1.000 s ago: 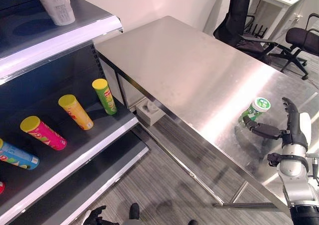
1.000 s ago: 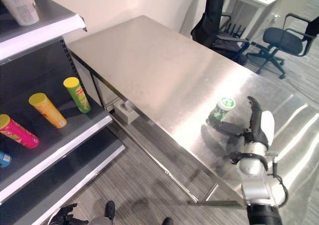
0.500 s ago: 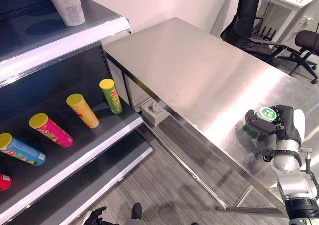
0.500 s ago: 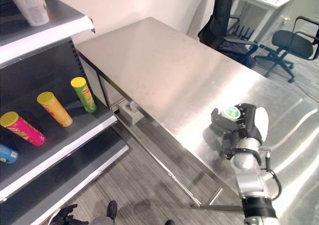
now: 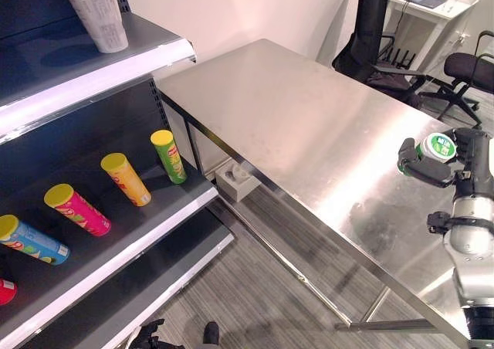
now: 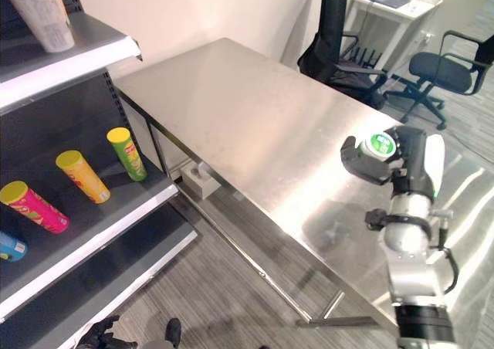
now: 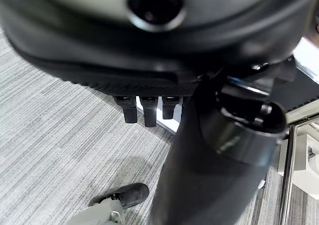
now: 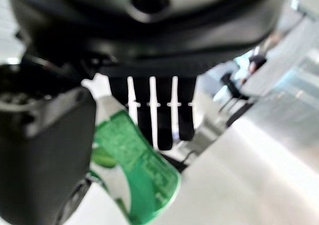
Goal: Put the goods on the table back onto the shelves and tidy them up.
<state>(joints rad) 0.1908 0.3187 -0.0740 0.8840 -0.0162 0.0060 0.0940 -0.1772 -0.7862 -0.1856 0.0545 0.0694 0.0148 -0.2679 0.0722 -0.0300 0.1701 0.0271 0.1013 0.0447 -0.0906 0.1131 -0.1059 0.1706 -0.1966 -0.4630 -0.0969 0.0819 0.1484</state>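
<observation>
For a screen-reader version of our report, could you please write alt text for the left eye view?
The robot's right hand grips a green and white cup lifted above the steel table. To the left, a shelf holds several snack tubes standing upright, with a pale cup on the shelf above.

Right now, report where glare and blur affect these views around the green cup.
Left eye view: bright glare streaks the steel table beside the right hand, yet the green cup stays crisp. Right eye view: a pale sheen lies across the tabletop under the raised hand. Right wrist view: the cup's green label reads soft and the background is washed out. Left wrist view: the left hand is sharp against the carpet.
</observation>
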